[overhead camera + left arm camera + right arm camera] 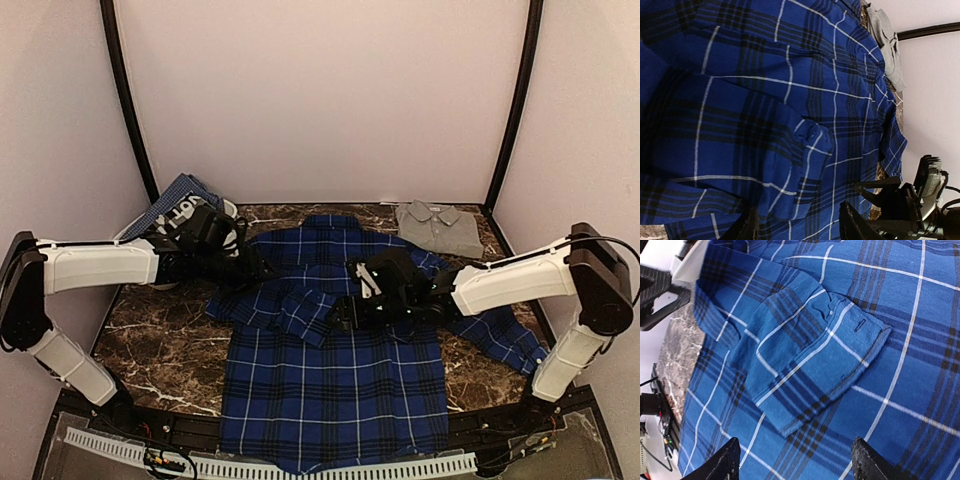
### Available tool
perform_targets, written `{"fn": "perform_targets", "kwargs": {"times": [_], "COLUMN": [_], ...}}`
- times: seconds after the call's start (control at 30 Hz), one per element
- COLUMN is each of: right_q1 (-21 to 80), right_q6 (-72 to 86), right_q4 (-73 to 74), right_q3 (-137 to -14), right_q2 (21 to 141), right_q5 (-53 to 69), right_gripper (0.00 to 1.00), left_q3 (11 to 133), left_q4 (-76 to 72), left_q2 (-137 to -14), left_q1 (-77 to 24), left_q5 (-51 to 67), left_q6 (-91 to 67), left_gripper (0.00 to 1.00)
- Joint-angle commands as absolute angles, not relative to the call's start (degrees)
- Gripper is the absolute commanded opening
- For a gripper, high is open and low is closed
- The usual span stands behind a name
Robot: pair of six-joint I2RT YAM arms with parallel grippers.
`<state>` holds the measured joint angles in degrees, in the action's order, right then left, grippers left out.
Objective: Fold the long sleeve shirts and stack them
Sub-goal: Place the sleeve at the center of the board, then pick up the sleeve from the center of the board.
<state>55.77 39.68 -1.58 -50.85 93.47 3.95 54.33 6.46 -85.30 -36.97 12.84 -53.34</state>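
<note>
The royal-blue and black plaid shirt (335,370) lies spread flat on the marble table, with its left sleeve folded across the chest. The sleeve's cuff shows in the right wrist view (840,355) and in the left wrist view (807,150). My left gripper (258,268) is open over the shirt's left shoulder, jaws wide apart above the cloth (800,227). My right gripper (345,312) is open and empty just above the folded sleeve's cuff (797,465). The plain grey shirt (440,226) lies folded at the back right, and its edge shows in the left wrist view (887,45).
A blue patterned cloth with white lettering (178,205) lies at the back left corner, behind my left arm. The plaid shirt's right sleeve (505,335) stretches out toward the right table edge under my right arm. White walls enclose the table.
</note>
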Motion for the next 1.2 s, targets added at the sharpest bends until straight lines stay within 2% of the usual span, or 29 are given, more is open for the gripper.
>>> {"fn": "perform_targets", "kwargs": {"times": [0.0, 0.13, 0.33, 0.67, 1.0, 1.17], "right_q1": [55.56, 53.38, 49.5, 48.34, 48.34, 48.34], "right_q6": [37.92, 37.2, 37.66, 39.39, 38.83, 38.34], "right_q4": [-0.33, -0.18, -0.25, 1.45, 1.16, 0.96], "right_q3": [-56.78, -58.74, -54.91, -47.64, -46.06, -46.51], "right_q2": [98.15, 99.78, 95.07, 86.43, 84.98, 85.63], "right_q5": [0.88, 0.88, 0.18, -2.59, -1.66, -1.35], "right_gripper": [0.72, 0.71, 0.7, 0.7, 0.71, 0.71], "left_q3": [51.97, 51.76, 56.25, 74.47, 71.77, 68.32], "left_q4": [9.05, 9.86, 13.85, 26.02, 28.98, 25.5], "left_q2": [-81.73, -82.47, -88.05, -106.0, -104.63, -102.88], "left_q1": [-35.9, -36.87, -46.62, -55.82, -56.83, -56.9], "left_q5": [12.26, 15.13, 11.1, 0.71, -1.74, 3.91], "left_q6": [-50.14, -47.39, -41.98, -38.26, -40.94, -43.13], "left_gripper": [0.53, 0.52, 0.5, 0.5, 0.57, 0.59]}}
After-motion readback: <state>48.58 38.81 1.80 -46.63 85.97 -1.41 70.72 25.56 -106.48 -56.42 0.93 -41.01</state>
